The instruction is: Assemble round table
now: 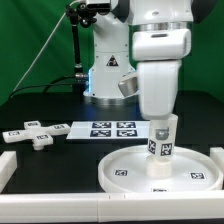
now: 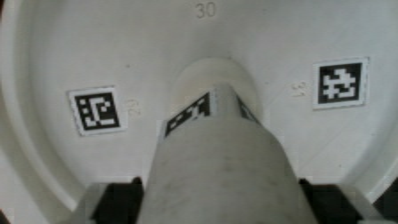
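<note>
The cylinder leg (image 1: 161, 145) was seen standing upright in the lower right of the exterior view, over the middle of the round disc (image 1: 118, 172), which lay flat on the dark tabletop (image 1: 40, 100). Whether the leg's lower end was seated in the disc or held just above it could not be told. The leg was pinched near its upper end by the fingers (image 2: 118, 203), one pressed against each side of it in the wrist view. Two square tags (image 2: 98, 108) were seen on the disc's floor, one to either side of the leg.

Behind the disc, near the centre of the exterior view, lay the marker board (image 1: 105, 128). The cross-shaped foot piece (image 1: 30, 134) was left at the middle left of that frame, well apart from the disc. A white border rail (image 1: 8, 165) was seen at the lower left.

Several risks were judged likely. If the leg were lowered off-centre or slightly tilted, it could jam or cross at the joint. The disc appeared to be braced only against the white border rails, so it could be dragged or turned along with the leg. The smooth plastic could also slip between the fingers under twisting load.
</note>
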